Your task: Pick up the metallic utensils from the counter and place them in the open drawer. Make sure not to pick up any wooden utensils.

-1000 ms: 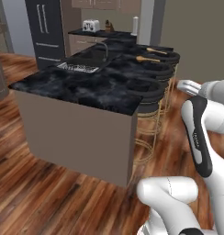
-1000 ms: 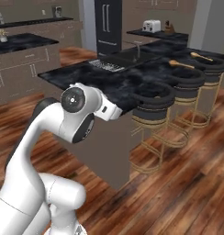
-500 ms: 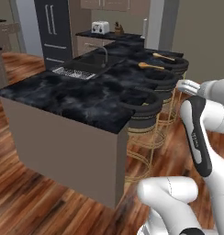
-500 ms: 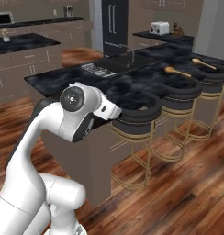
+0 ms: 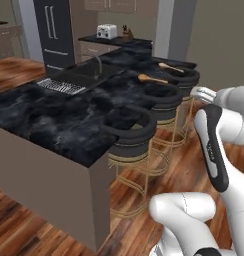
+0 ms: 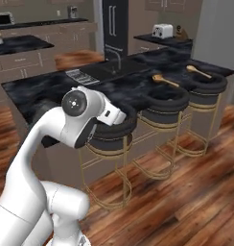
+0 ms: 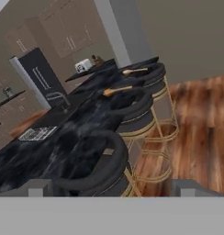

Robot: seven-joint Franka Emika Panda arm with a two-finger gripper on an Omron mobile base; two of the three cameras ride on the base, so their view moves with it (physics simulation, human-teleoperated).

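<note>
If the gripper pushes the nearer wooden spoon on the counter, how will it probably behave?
The nearer wooden spoon looks rigid and thin, so probably light; it would likely slide or pivot on the smooth counter. Lying by the counter's edge, it might fall off.

A long black counter [image 6: 52, 89] runs from near left to far right, with two wooden spoons [image 6: 165, 80] lying apart near its far right edge above three black stools [image 6: 159, 103], a sink [image 6: 105, 69] mid-counter, and a toaster [image 6: 162, 30] beyond.

Two tan wooden spoons [image 5: 153, 79] flat on black counter [image 5: 54, 120].
</note>
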